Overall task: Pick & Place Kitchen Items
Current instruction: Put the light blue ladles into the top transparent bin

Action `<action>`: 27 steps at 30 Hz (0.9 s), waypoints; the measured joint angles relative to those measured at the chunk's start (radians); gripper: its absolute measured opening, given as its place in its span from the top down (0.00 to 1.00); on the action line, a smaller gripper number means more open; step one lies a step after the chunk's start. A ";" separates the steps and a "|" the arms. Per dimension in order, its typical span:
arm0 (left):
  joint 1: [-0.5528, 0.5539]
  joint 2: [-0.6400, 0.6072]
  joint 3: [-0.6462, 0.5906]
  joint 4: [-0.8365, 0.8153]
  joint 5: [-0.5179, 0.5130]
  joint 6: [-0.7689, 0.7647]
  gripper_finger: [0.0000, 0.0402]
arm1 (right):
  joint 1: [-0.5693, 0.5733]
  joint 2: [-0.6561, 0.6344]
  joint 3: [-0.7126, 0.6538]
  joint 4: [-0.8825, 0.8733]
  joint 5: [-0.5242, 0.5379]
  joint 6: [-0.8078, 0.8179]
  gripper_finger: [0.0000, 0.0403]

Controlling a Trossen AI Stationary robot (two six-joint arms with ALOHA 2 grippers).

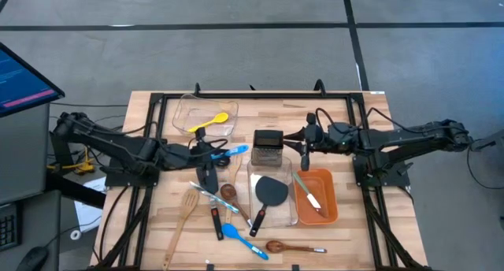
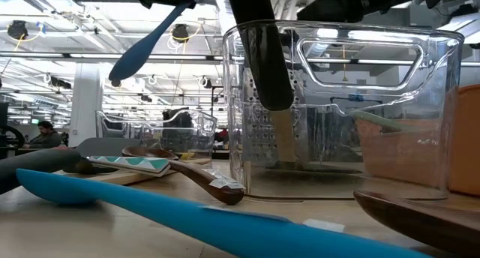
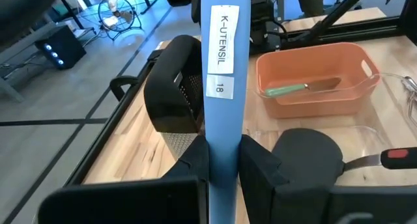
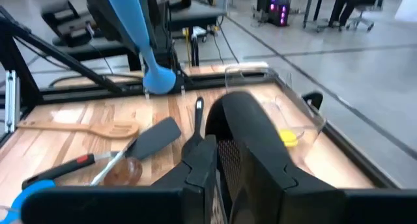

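While the left gripper (image 3: 223,165) hangs above the middle of the wooden surface (image 1: 157,113), its jaws are closed on the handle of a blue spoon (image 3: 223,87), which runs straight out between the two fingers with a white label facing the wrist camera. In the high view that blue spoon (image 1: 229,153) sits lifted just left of the steel box grater (image 1: 268,147), its handle end pointing toward the grater. The right gripper (image 1: 305,145) is just right of the grater, and its jaws are part open next to the grater's dark handle (image 4: 244,120). A clear tub (image 1: 206,113) at the back left contains a yellow spoon (image 1: 213,122). An orange bin (image 1: 316,194) at the right holds a utensil with a pale green handle (image 3: 287,88). Between them a clear container (image 1: 272,194) holds a black turner (image 1: 270,191). Wooden spoons, a second blue spoon (image 1: 242,239) and other utensils lie loose on the near part of the surface.
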 joint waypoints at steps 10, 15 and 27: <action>0.000 0.001 0.000 0.065 0.000 0.034 0.92 | 0.000 0.000 0.000 0.031 0.000 -0.004 0.84; 0.000 0.001 -0.001 0.068 0.000 0.036 0.92 | 0.002 0.000 0.000 0.012 0.000 -0.004 0.84; 0.091 -0.021 -0.003 0.099 -0.067 0.295 0.92 | 0.009 0.000 0.000 -0.020 0.000 0.044 0.84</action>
